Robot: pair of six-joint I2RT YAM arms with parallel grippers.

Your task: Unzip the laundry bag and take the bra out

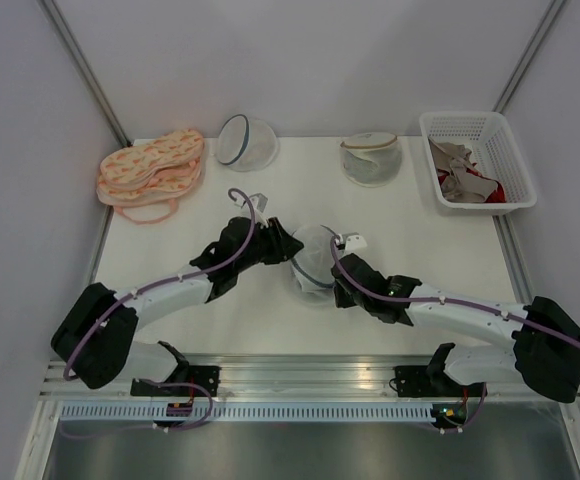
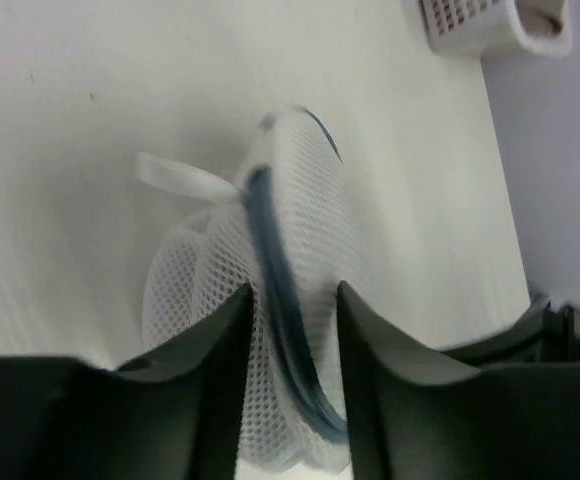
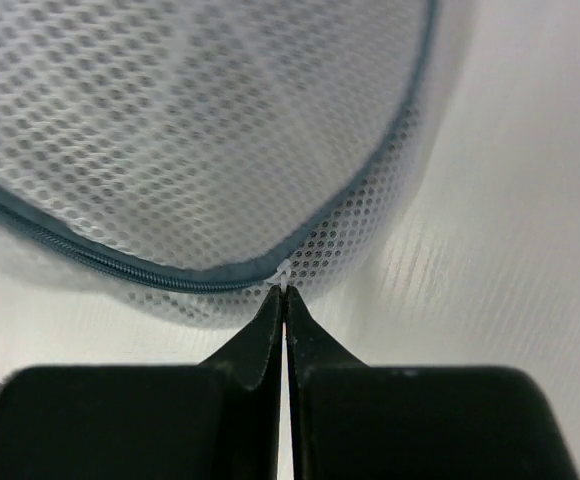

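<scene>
On the white surface (image 1: 420, 250), the left tool (image 2: 290, 300) is partly open across the laundry bag (image 2: 305, 200). It has one finger on each side of the grey-blue zipper rim and the mesh dome is up on edge near the middle of the surface. Just to the right, the right tool (image 3: 283, 296) has its fingers pressed fully together at the zipper line, pinching a small white pull tab (image 3: 283, 272). At the far right, towards the back, stands a white basket (image 1: 470, 116) holding garments.
</scene>
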